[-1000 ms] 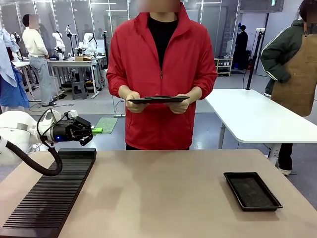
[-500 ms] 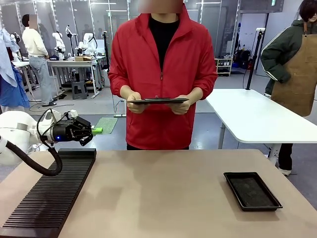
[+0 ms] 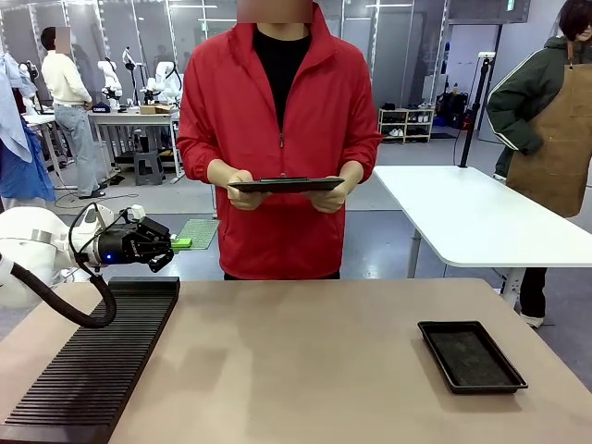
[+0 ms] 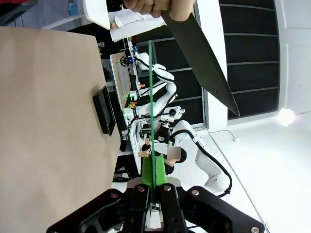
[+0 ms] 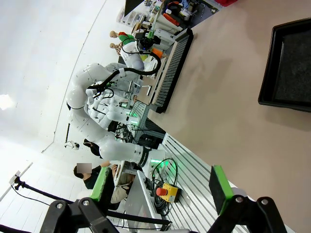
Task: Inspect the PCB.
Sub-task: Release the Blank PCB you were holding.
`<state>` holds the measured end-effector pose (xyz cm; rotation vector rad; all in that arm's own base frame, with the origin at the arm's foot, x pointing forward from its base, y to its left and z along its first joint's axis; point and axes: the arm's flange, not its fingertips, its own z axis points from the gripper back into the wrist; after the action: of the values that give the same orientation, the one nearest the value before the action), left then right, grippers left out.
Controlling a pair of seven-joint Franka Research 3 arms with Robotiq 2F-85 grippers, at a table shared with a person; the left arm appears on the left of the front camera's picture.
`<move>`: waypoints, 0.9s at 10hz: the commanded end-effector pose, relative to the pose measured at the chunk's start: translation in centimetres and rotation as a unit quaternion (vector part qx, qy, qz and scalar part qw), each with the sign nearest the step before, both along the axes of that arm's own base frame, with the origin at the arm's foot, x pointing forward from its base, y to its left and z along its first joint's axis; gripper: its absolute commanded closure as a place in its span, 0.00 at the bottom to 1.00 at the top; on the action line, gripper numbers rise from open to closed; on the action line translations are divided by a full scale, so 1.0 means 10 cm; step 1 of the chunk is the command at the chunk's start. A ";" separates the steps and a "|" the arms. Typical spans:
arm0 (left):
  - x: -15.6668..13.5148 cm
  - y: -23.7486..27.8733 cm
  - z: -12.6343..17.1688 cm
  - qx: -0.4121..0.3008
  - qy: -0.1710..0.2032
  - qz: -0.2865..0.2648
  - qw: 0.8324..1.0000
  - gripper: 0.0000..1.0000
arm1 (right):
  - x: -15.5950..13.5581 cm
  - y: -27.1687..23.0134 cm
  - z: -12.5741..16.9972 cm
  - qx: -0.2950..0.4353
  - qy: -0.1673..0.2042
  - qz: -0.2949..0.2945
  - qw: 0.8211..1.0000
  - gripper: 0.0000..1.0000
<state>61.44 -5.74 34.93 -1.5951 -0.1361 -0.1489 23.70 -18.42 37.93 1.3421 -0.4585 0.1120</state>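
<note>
My left gripper (image 3: 163, 248) hangs above the far end of the slotted rack at the table's left, shut on the PCB (image 3: 181, 243), which sticks out as a pale green sheet. In the left wrist view the PCB (image 4: 151, 107) shows edge-on as a thin green line rising from between the shut green pads of the left gripper (image 4: 153, 180). My right gripper (image 5: 159, 187) is open, with nothing between its green-padded fingers, and points about level across the table. Across the table a person in a red jacket holds a dark clipboard (image 3: 285, 185) flat in both hands.
A black slotted rack (image 3: 92, 370) lies along the table's left side. A shallow black tray (image 3: 470, 356) sits at the right. The tan tabletop (image 3: 305, 370) between them is bare. Another person in an apron stands by a white table at the far right.
The person has shifted toward the picture's left, taking the clipboard along. Neither arm has moved, and the left gripper still grips the PCB.
</note>
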 end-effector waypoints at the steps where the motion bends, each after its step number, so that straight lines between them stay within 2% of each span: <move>1: 0.00 0.00 0.00 0.001 -0.001 0.001 1.000 0.97 | 0.00 0.00 0.01 0.004 -0.005 0.001 1.000 0.00; 9: 0.00 0.00 0.00 0.001 -0.001 0.001 1.000 0.97 | 0.00 0.00 0.01 0.004 -0.005 0.001 1.000 0.00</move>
<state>61.44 -5.74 34.93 -1.5951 -0.1361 -0.1489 23.70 -18.42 37.93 1.3421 -0.4585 0.1120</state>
